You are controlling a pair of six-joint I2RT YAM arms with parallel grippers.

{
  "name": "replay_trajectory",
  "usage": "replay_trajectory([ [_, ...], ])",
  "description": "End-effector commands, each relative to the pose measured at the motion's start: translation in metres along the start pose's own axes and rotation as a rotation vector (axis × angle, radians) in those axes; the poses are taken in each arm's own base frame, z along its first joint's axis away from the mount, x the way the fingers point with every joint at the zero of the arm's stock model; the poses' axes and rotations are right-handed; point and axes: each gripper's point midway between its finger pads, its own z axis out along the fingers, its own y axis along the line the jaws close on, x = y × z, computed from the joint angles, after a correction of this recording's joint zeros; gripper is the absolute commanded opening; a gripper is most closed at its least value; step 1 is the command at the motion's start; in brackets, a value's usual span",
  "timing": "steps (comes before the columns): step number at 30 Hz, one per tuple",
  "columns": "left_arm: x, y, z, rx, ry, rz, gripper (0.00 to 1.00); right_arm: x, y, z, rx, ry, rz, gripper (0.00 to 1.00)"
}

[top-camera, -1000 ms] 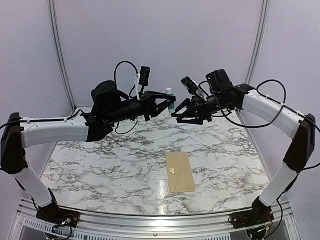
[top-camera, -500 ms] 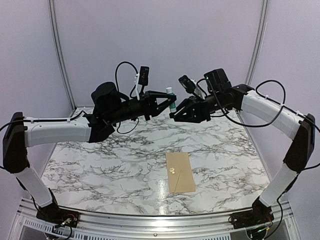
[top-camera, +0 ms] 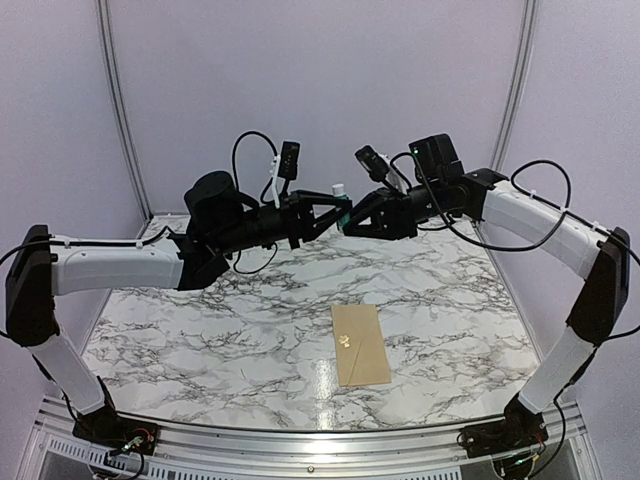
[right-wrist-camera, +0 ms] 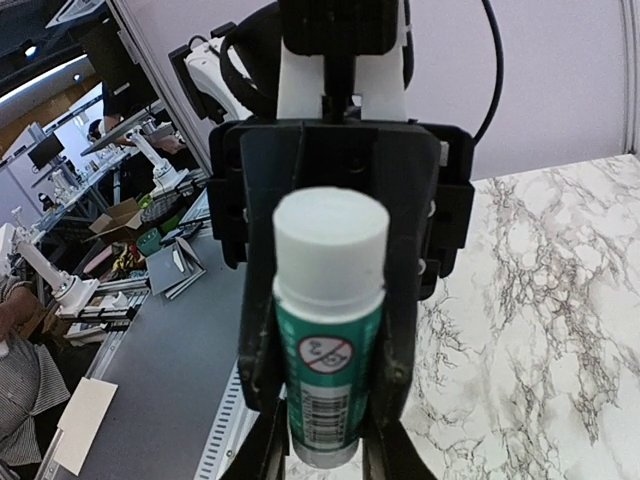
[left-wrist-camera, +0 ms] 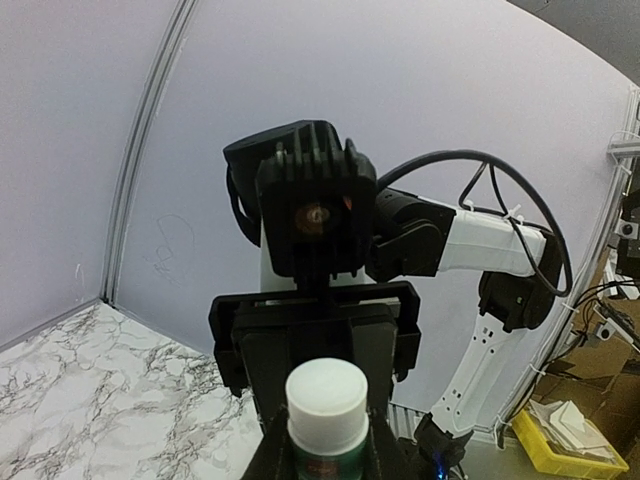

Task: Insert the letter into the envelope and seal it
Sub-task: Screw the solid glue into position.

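- two pincers clamp one upright glue stick, far side: left pincer, right pincer.
- envelope lies below and nearer, long axis near-far, right arm closer.

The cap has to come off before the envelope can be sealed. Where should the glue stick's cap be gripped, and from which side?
Probably best: grip the white cap across its round sides, coming from the side opposite the left gripper. The glue stick stands upright with that gripper clamped on its green body, so the cap sticks up free.
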Motion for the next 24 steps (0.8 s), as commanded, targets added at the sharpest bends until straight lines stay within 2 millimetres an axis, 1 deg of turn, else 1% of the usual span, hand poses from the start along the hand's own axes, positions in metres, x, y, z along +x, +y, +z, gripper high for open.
replay_trajectory([
  [1, -0.014, -0.008, -0.003, 0.026, -0.046, 0.034, 0.00, -0.003, -0.004, 0.002, 0.000, -0.006, -0.005, 0.22],
  [3, -0.017, -0.009, -0.005, 0.023, -0.056, 0.044, 0.00, -0.001, -0.005, 0.002, 0.012, -0.002, -0.004, 0.33],
  [4, -0.019, -0.009, -0.006, 0.021, -0.062, 0.050, 0.00, 0.001, -0.006, 0.002, 0.018, 0.002, -0.003, 0.36],
  [5, -0.021, -0.010, -0.007, 0.019, -0.067, 0.054, 0.00, 0.002, -0.008, 0.002, 0.024, 0.005, -0.002, 0.38],
  [14, -0.021, -0.010, -0.006, 0.022, -0.071, 0.054, 0.00, 0.009, -0.014, 0.003, 0.034, 0.013, 0.015, 0.35],
  [15, -0.022, -0.010, -0.006, 0.023, -0.072, 0.055, 0.00, 0.009, -0.015, 0.004, 0.036, 0.015, 0.017, 0.33],
  [19, -0.019, -0.007, -0.005, 0.019, -0.068, 0.046, 0.00, 0.010, -0.014, 0.004, 0.022, 0.011, 0.022, 0.15],
  [20, -0.018, -0.006, -0.004, 0.016, -0.066, 0.043, 0.00, 0.010, -0.013, 0.004, 0.021, 0.011, 0.021, 0.12],
  [24, -0.010, 0.004, -0.002, -0.011, -0.059, 0.025, 0.00, -0.001, -0.008, 0.001, 0.038, 0.003, -0.010, 0.10],
])
